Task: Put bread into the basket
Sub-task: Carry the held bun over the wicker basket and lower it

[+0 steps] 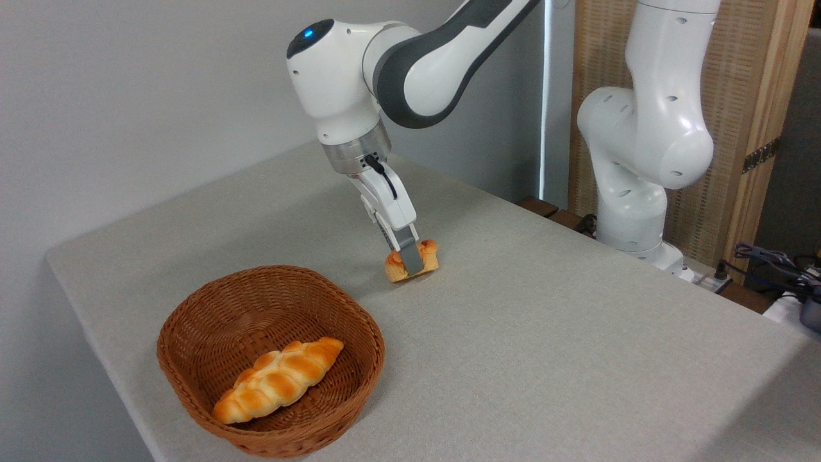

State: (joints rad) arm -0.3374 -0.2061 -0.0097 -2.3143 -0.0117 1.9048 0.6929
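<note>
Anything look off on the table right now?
Nothing stands out. The gripper is clamped on the small golden-orange bun; the round brown wicker basket sits upright with a longer braided loaf inside.

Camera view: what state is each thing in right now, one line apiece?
Hand: down at the table, fingers closed on the bun.
Bun: gripped, at table level, tilted, outside the basket.
Basket: upright on the table, holding the braided loaf only.
Braided loaf: lying inside the basket.
Table: a bare grey top.
</note>
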